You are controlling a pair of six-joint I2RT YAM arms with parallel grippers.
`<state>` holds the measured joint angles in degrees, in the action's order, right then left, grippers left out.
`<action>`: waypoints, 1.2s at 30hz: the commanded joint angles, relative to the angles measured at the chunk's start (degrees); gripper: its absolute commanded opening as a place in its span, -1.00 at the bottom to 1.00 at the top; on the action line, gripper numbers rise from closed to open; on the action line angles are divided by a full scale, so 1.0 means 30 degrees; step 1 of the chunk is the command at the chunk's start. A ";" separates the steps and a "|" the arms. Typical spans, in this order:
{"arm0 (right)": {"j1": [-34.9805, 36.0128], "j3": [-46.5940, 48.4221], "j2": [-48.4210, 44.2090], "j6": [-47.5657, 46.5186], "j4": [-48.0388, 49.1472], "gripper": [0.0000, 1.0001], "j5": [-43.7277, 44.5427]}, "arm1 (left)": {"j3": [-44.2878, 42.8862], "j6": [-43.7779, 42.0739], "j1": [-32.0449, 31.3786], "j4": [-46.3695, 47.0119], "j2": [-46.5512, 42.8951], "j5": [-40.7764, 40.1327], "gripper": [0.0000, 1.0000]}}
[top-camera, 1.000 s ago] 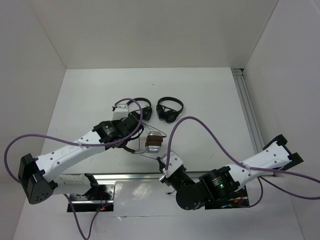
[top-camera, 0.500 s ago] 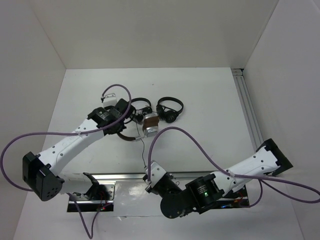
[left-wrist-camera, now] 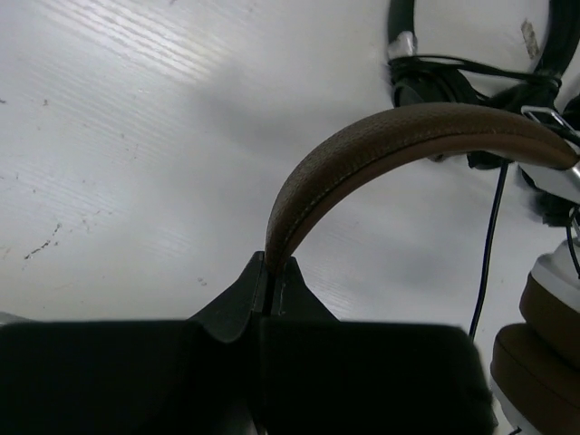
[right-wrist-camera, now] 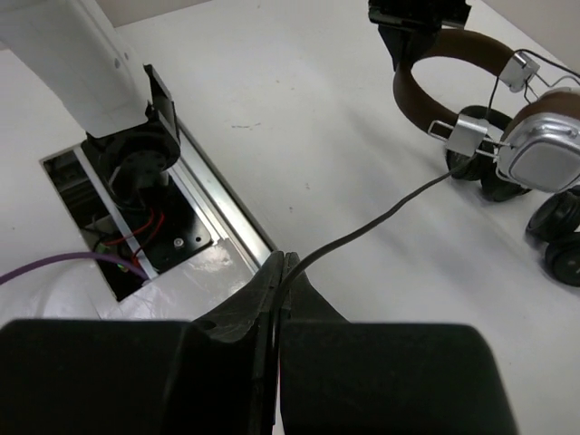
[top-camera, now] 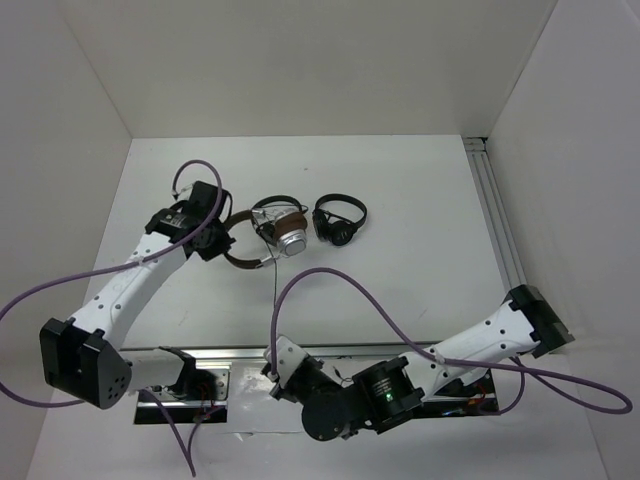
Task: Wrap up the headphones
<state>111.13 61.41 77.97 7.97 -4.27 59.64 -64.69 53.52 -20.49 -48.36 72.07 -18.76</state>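
Note:
The headphones (top-camera: 290, 238), with brown headband, brown cushions and silver earcups, hang in the air over mid-table. My left gripper (top-camera: 218, 238) is shut on the brown headband (left-wrist-camera: 399, 136) at its left end; the fingertips (left-wrist-camera: 283, 279) pinch the band's edge. The thin black cable (top-camera: 274, 310) runs straight from the earcups toward the near edge. My right gripper (top-camera: 272, 368) is shut on the cable (right-wrist-camera: 381, 217) there, at its pinch point (right-wrist-camera: 283, 265). The right wrist view shows the silver earcup (right-wrist-camera: 544, 154) and the headband (right-wrist-camera: 471, 50) held by the left gripper (right-wrist-camera: 417, 23).
Two small all-black headphones lie behind: one (top-camera: 340, 218) right of the brown pair, one (top-camera: 277, 208) partly behind it, also in the left wrist view (left-wrist-camera: 435, 72). A metal rail (right-wrist-camera: 227, 217) and the left arm base (right-wrist-camera: 100, 72) line the near edge. White walls enclose the table.
My left gripper has carried the headphones back and to the left. My right gripper has moved left toward the near edge with the cable, which now runs straight.

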 commanded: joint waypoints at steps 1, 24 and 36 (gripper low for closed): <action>-0.0157 -0.0282 -0.0296 0.0213 0.2098 -1.00 -0.0982 | -0.0233 -0.0374 0.2397 0.2057 -0.0792 0.2091 -1.00; -0.1685 -0.2805 0.0520 0.2766 0.2186 -1.00 -0.3385 | -0.0299 -0.2954 0.7065 0.3493 -0.0411 0.7430 -1.00; -0.1184 -0.0403 0.1635 0.0834 0.2743 -1.00 -0.3502 | 0.3103 -0.2956 0.6334 0.4811 -0.0819 0.4882 -1.00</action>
<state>107.02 56.71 82.83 13.15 0.16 49.25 -54.92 43.68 -0.25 -38.87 72.14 -0.58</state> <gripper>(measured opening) 0.008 0.060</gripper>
